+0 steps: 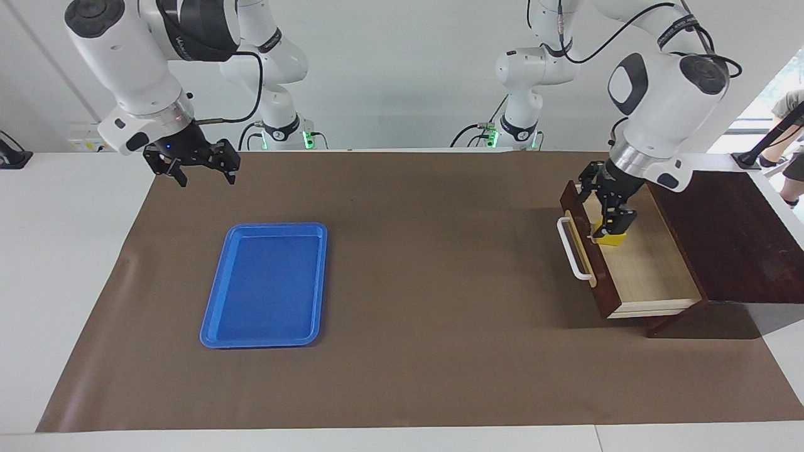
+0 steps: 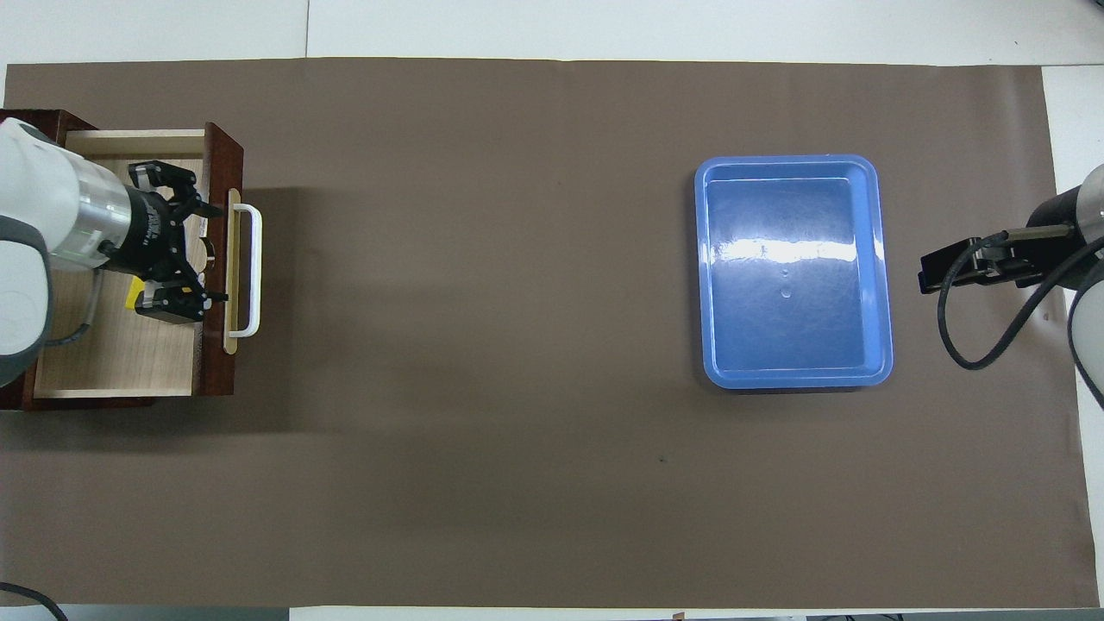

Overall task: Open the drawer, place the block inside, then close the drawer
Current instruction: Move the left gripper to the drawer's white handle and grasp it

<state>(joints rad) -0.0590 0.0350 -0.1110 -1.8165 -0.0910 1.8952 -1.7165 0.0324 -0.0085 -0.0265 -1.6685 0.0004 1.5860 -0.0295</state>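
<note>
Two arms are up, and only one is busy: the left arm bends steeply down into the open drawer (image 1: 653, 270), its gripper (image 1: 612, 231) open and empty above the yellow block (image 1: 611, 238) just inside the drawer's front panel. Whether the block touches the pale floor, I cannot tell. The right gripper (image 1: 200, 169) waits, fingers spread and empty, above the brown mat's (image 1: 427, 301) edge, well apart from the drawer.

Yellow block (image 1: 611, 238), dark brown drawer (image 1: 584, 216) with pale interior, blue tray (image 1: 217, 326), brown mat (image 1: 427, 282).
</note>
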